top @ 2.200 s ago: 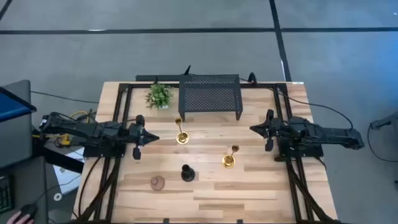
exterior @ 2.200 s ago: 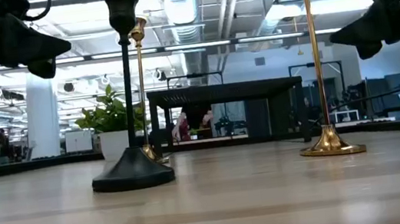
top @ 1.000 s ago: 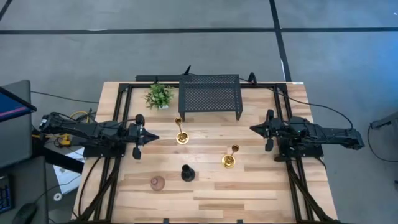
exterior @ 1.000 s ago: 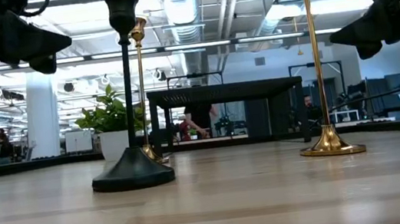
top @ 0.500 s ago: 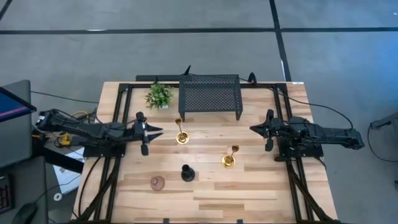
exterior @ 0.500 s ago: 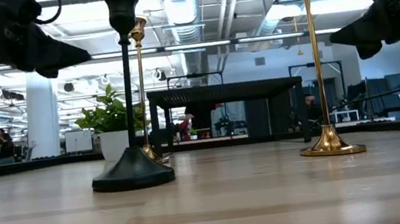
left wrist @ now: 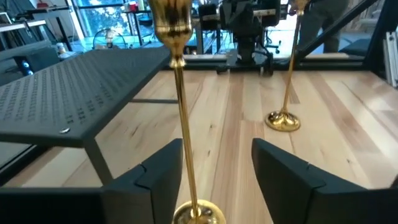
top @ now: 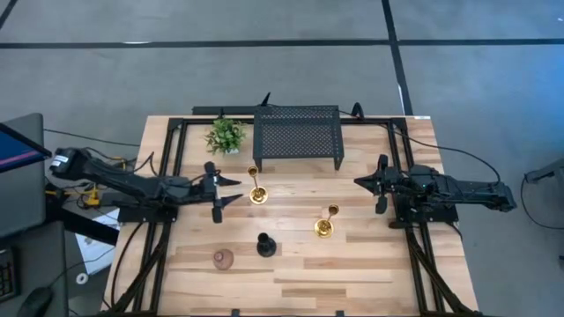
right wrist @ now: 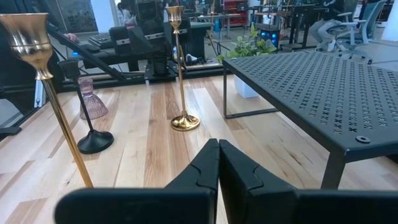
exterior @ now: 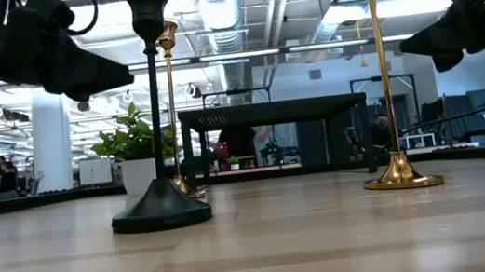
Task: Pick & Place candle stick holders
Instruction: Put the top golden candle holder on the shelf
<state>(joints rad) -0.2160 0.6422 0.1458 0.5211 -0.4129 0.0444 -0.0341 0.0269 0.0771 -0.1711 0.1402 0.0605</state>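
Two gold candle stick holders stand upright on their round bases, one [top: 256, 188] mid-table and one [top: 325, 224] farther right and nearer. A black holder [top: 264, 244] and a squat pinkish one [top: 223, 258] stand near the front. My left gripper [top: 233, 190] is open, just left of the first gold holder. In the left wrist view that holder's stem [left wrist: 184, 118] rises ahead of the gap, close to one finger and untouched by either. My right gripper [top: 359, 182] is shut, empty and raised at the right.
A black mesh stand [top: 297, 134] sits at the far middle, with a small potted plant [top: 226, 135] to its left. Black frame rails [top: 173, 158] run along both table sides. Bare wood lies between the holders and the near edge.
My left gripper has moved toward the table's right edge, up to the first gold holder. Its fingers have opened from shut to a clear fork. The holders have stayed where they were.
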